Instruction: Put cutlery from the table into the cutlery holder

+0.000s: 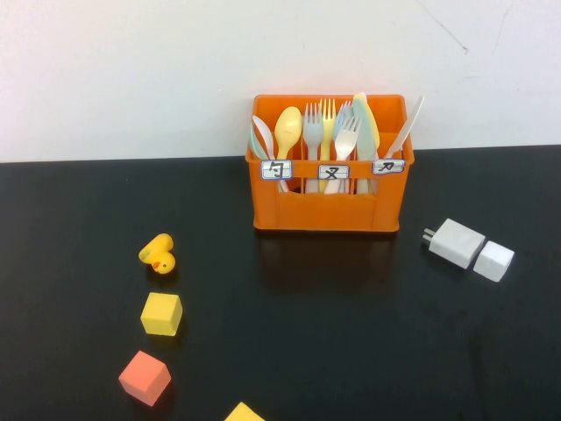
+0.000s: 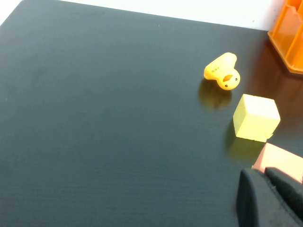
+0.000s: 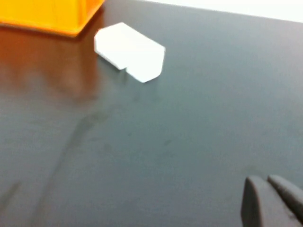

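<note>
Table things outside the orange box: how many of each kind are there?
Ducks: 1, the rubber duck
Blocks: 3, the yellow block, coral block, second yellow block at near edge
White charger parts: 2, the charger and white cube
Total: 6
The left gripper hovers by the coral block, the right gripper over bare table.

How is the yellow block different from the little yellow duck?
The yellow block is a cube with flat faces and sharp edges; the yellow duck is rounded, with an orange beak and a dark eye. The block is pale plain yellow; the duck is a deeper, orange-tinged yellow. The block sits nearer the robot, the duck farther back toward the orange cutlery holder. Both rest on the black table, left of the holder. The left gripper and right gripper touch neither.
</note>
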